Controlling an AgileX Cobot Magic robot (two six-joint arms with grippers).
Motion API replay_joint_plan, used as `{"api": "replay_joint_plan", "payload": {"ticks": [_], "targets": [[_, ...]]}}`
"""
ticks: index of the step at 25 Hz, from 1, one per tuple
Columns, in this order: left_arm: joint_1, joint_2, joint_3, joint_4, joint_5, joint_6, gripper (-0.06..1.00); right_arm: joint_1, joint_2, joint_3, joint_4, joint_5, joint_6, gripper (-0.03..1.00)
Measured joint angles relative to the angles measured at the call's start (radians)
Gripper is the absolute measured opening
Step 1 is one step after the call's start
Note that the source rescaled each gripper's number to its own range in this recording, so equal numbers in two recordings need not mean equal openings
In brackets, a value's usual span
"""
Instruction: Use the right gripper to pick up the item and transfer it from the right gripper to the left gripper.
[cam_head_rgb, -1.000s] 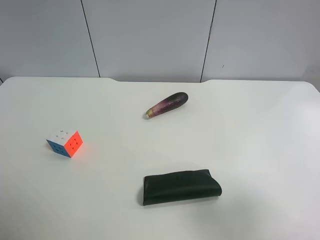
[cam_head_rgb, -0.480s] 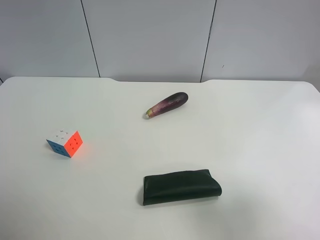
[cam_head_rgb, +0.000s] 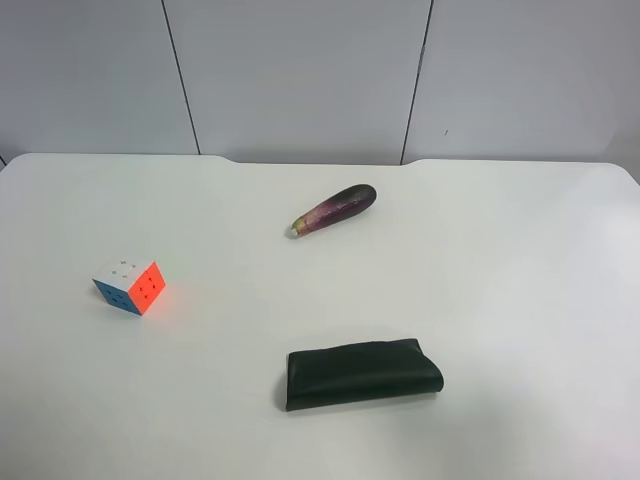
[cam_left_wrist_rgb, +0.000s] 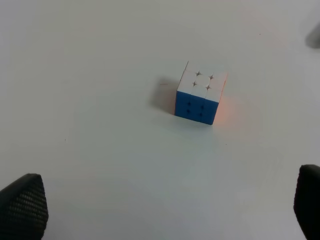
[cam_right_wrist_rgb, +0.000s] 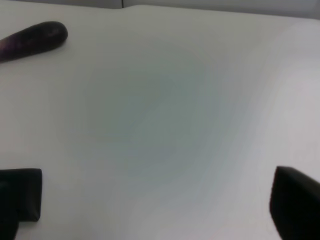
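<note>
The puzzle cube (cam_head_rgb: 130, 285) sits on the white table (cam_head_rgb: 500, 260) at the exterior high view's left, white face up, orange and blue faces to the side. It also shows in the left wrist view (cam_left_wrist_rgb: 200, 93), ahead of my left gripper (cam_left_wrist_rgb: 165, 205), whose fingertips (cam_left_wrist_rgb: 22, 205) stand wide apart and empty. My right gripper (cam_right_wrist_rgb: 155, 200) is open and empty over bare table; its fingertips (cam_right_wrist_rgb: 20, 197) show at the frame's edges. Neither arm shows in the exterior high view.
A purple eggplant (cam_head_rgb: 335, 209) lies at the table's middle back; its end also shows in the right wrist view (cam_right_wrist_rgb: 32, 40). A dark green folded pouch (cam_head_rgb: 362, 373) lies near the front middle. A grey panelled wall stands behind the table.
</note>
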Motion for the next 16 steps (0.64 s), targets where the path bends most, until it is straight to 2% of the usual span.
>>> {"api": "replay_joint_plan", "payload": {"ticks": [16], "targets": [[0.0,0.0,0.0,0.0,0.0,0.0,1.0,0.0,0.0,0.0,0.0,0.0,0.0,1.0]]}}
